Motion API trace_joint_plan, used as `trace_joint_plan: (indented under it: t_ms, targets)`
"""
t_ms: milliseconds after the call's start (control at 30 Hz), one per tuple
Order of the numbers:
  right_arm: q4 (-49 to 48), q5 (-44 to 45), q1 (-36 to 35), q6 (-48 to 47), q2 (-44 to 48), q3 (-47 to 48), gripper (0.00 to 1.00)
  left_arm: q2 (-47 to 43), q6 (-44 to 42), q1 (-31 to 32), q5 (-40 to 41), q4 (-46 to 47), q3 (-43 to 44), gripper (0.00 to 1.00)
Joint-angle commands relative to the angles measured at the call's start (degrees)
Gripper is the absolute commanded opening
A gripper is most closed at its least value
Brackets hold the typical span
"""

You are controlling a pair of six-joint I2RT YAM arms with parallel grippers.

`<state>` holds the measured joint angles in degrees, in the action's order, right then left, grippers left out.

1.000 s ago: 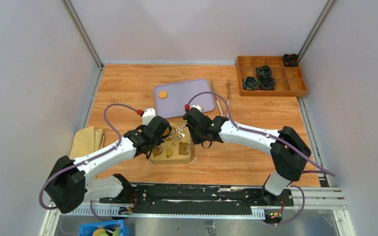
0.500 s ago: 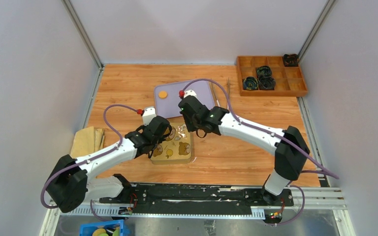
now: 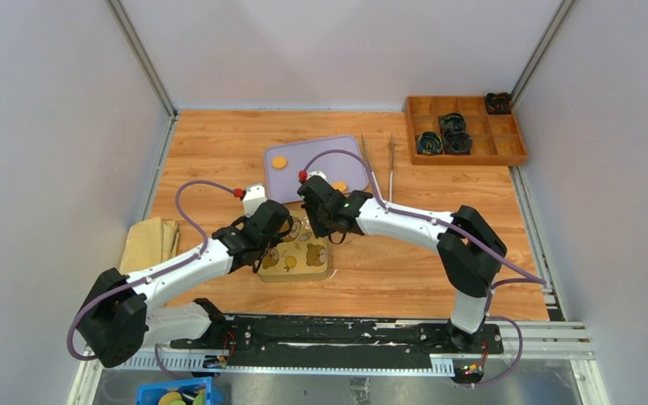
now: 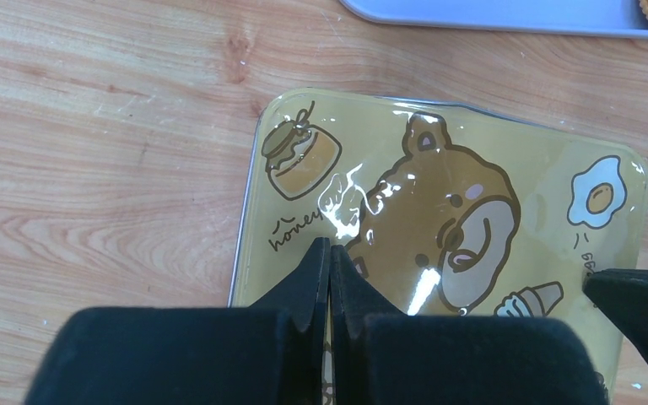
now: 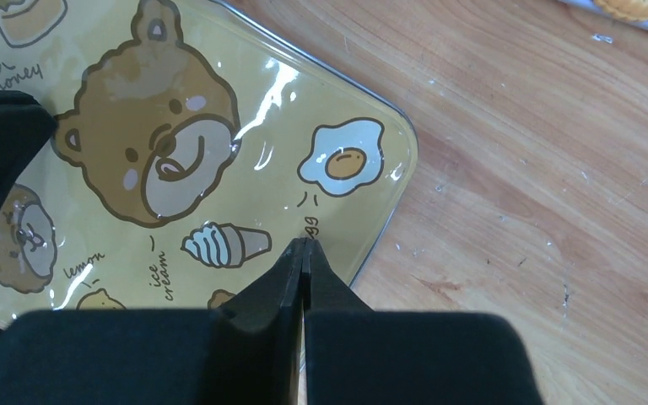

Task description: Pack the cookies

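So from where I'm standing this looks like the bag-opening bit of the job, with nothing packed yet as far as I can see. The glossy yellow plastic pouch printed with cartoon bears point(image 3: 297, 256) lies flat on the wooden bench point(image 3: 219, 143), a bit left of the middle and closer to the near edge. Both arms are bent in over it. The left gripper point(image 4: 329, 253) has its fingers pressed tight together, tips down on the pouch near the honey-jar print. The right gripper point(image 5: 304, 249) is the same, squeezed closed by the fried-egg print near the pouch's right edge. Whether either one has actually nipped a bit of the film, honestly can't tell.

The small round flat orange-tan cookies point(image 3: 279, 161): I count two, both on the flat lavender tray point(image 3: 288, 179) just beyond the pouch, toward the far edge. One sits near the tray's far left corner, the other by its near right side, close to the right arm. Up close the rim looks ridged, like a sandwich biscuit.

My guess for the next move: pull the mouth of the pouch apart, one side each, without the slick film slipping out, then go fetch a cookie.
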<state>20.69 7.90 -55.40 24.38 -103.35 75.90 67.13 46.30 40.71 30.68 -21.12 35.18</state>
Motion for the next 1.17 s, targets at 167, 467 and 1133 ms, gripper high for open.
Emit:
trace_joint_plan:
  t_ms: [167, 467, 1133]
  targets:
    - [2.6, 3.63, -0.65, -2.43, 7.23, -0.98, 0.01, -4.42, -2.0, 0.16, -1.08, -12.77, -2.9, 0.0]
    - [7.3, 12.68, -2.38, -5.46, 13.14, 1.64, 0.1, -21.48, -9.27, 0.16, 2.71, -13.79, 4.3, 0.02]
    - [12.01, 22.03, -2.77, -2.82, 15.81, -4.26, 0.17, -20.27, -9.65, 0.16, 4.67, -14.85, 5.62, 0.02]
